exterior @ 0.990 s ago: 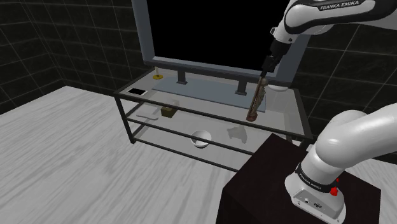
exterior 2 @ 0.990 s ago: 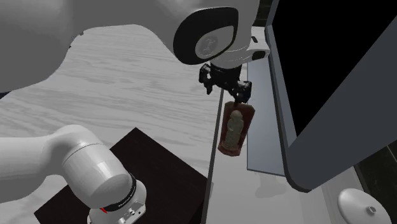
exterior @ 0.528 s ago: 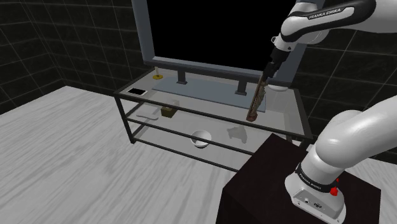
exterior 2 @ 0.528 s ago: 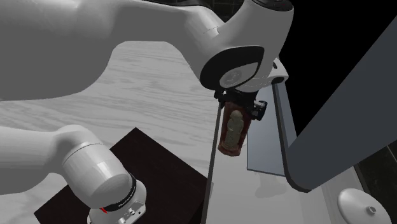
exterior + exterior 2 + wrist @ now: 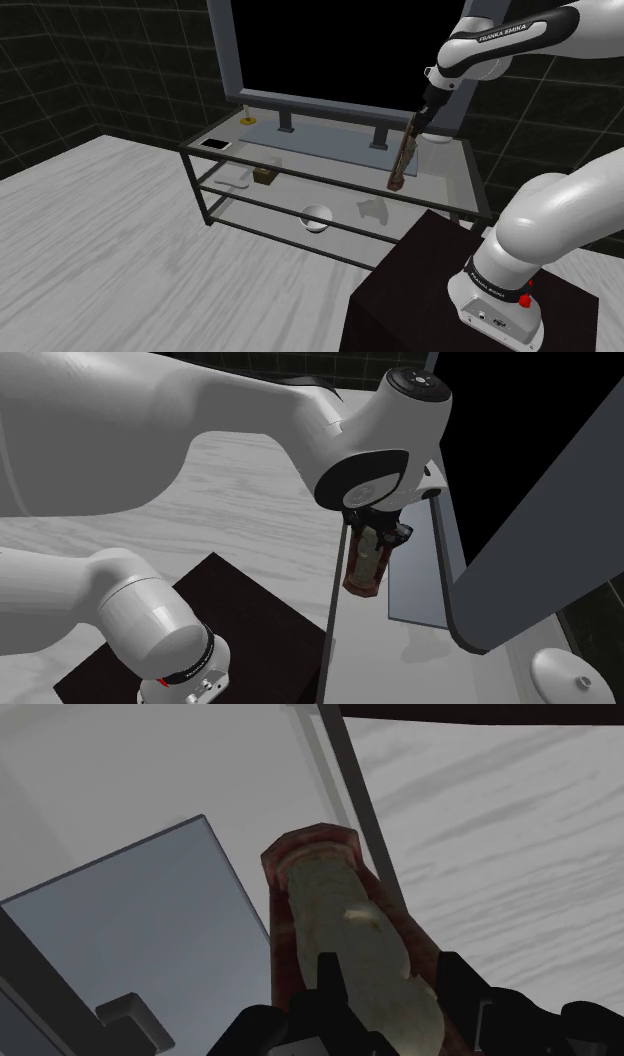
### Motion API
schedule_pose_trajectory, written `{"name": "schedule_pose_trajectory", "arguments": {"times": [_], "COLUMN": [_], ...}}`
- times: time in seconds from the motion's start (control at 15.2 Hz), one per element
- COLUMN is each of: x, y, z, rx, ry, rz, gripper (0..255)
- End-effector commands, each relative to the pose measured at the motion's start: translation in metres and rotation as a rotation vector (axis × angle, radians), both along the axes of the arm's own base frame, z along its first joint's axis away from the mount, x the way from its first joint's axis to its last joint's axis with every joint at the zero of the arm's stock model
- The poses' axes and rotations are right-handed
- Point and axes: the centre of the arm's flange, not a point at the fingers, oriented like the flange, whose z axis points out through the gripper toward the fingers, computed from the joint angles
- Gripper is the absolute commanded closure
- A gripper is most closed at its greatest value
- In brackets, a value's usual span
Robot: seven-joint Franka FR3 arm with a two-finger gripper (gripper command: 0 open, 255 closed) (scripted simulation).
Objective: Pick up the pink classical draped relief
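One reddish-brown relief with a cream figure stands tilted on the glass top shelf in the shoulder view, the gripper at its upper end. From the second exterior view the gripper covers the top of the relief. Through the wrist view the relief stretches away from the gripper; whether the jaws pinch it or merely flank it, I cannot tell.

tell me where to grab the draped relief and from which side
I'd take the relief by its upper end, from above. It stands nearly upright on the glass table top, tall and thin; squeeze across its reddish-brown rim, not the rounded cream figure. The gripper sits at that end.
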Motion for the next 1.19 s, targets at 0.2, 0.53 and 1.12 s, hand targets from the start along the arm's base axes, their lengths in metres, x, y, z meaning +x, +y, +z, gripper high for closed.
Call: {"name": "schedule_pose_trajectory", "arguments": {"times": [0.2, 0.53, 1.12], "x": [0.0, 0.0, 0.0], "y": [0.0, 0.0, 0.0], "z": [0.0, 0.004, 0.052], "rx": [0.0, 0.0, 0.0], "ry": [0.0, 0.0, 0.0], "rz": [0.0, 0.0, 0.0], "gripper": [255, 255, 255]}}
